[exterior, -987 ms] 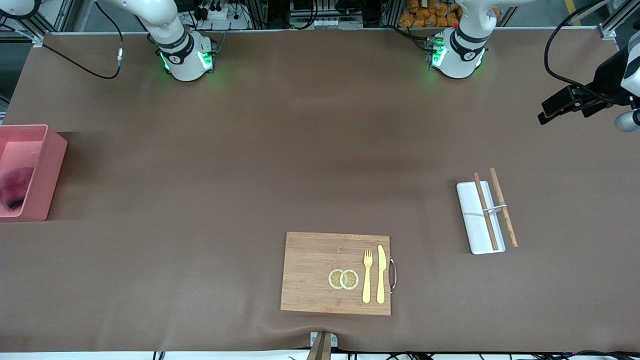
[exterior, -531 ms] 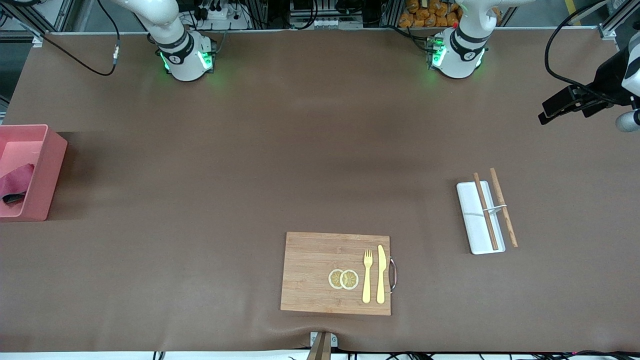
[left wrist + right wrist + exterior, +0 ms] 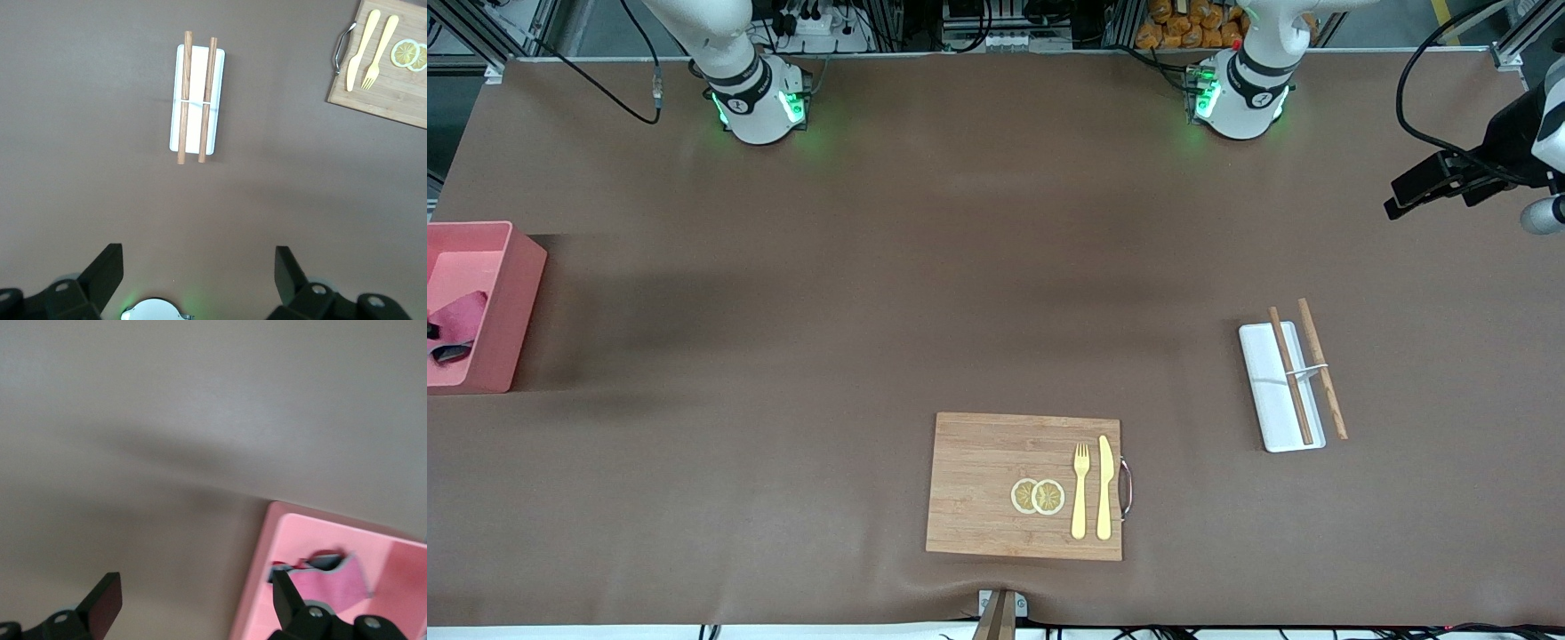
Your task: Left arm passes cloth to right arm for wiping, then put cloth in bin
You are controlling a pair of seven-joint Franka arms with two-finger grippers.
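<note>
The crimson cloth lies bunched inside the salmon-pink bin at the right arm's end of the table. The right wrist view shows the cloth in the bin. My right gripper is open and empty, up in the air over the bare table beside the bin's rim. It is out of the front view. My left gripper is open and empty, and it hangs high over the left arm's end of the table.
A wooden cutting board with a fork, a knife and lemon slices lies near the front camera. A white tray with two wooden chopsticks lies toward the left arm's end.
The cloth was a blur in the bin one second ago and now lies still there. The right arm's upper part and its cable have shifted. The left arm has not moved.
</note>
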